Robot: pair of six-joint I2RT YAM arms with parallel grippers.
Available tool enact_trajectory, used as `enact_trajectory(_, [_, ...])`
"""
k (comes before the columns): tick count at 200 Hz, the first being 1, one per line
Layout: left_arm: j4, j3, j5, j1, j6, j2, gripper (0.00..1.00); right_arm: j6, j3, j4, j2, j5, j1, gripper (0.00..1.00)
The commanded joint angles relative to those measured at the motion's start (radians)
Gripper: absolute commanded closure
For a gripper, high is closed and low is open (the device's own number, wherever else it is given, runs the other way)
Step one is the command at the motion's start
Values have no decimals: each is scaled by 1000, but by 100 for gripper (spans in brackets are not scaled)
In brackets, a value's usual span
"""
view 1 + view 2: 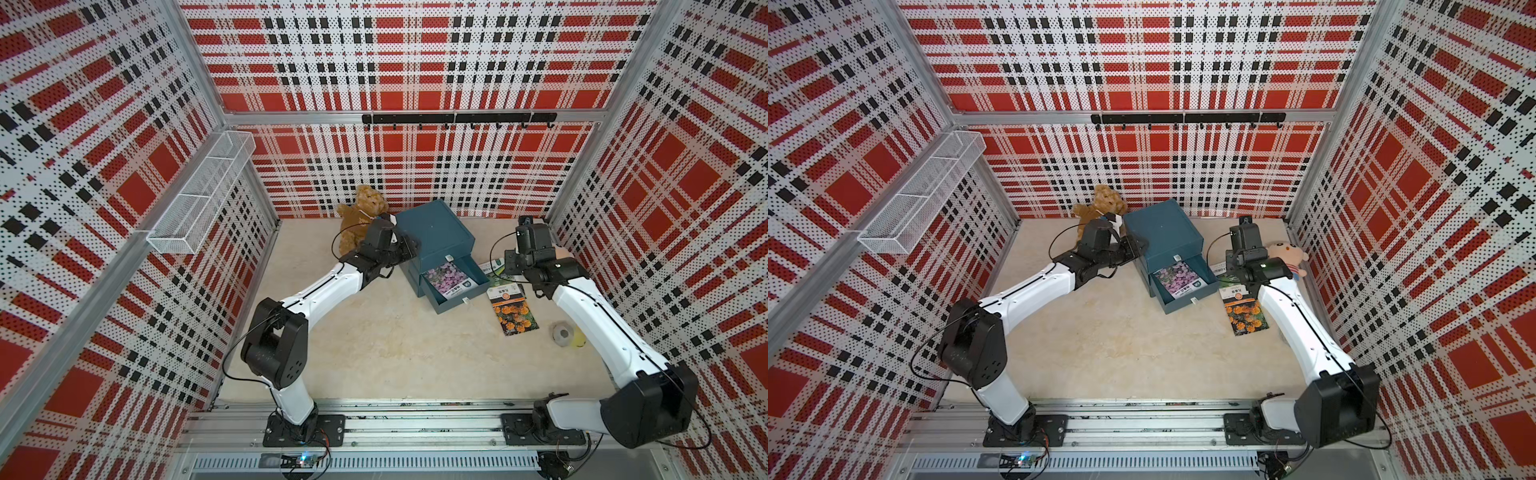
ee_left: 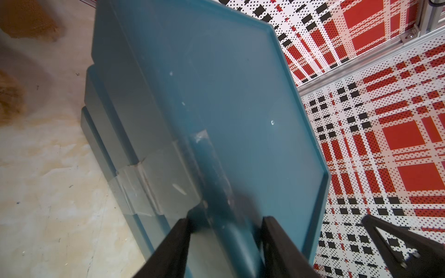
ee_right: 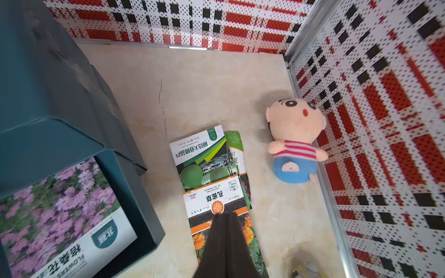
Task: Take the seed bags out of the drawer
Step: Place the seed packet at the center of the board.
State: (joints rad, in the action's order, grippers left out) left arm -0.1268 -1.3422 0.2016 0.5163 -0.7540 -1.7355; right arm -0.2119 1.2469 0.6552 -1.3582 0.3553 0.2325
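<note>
Tabletop (image 3: 192, 84) seed bags (image 3: 204, 158) clearest from right wrist

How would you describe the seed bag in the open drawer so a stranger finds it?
Find the teal cabinet near the back wall. Its lower drawer stands open with the seed bag inside. It alone shows purple flowers; the orange bag and green bag lie outside.

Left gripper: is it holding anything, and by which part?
The left gripper holds nothing yet; an upper edge of the drawer box sits between its open jaws.
</note>
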Motion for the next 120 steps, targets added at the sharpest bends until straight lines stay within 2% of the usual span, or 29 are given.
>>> enact_trajectory(1, [-235,48,36,0,55,-89,49,-55,24,-32,8,-127,-3,100])
enact_trajectory(30, [-234,39,37,-3,53,-79,49,-98,46,-7,29,-327,10,100])
enact_trajectory(52, [-235,37,32,-4,46,-53,46,-106,83,70,8,-354,73,100])
enact_trajectory(62, [-235,37,31,-4,42,-41,44,-110,95,95,0,-357,106,95])
enact_trajectory(79, [-234,37,27,0,34,-18,42,-120,95,115,-9,-374,160,81])
enact_trajectory(107, [-235,32,25,8,19,17,39,-144,94,119,-46,-394,199,61])
enact_trajectory(112, [-235,32,25,11,18,22,25,-144,94,122,-57,-401,200,59])
enact_trajectory(120, [-236,31,25,15,15,27,22,-144,95,122,-78,-411,202,55])
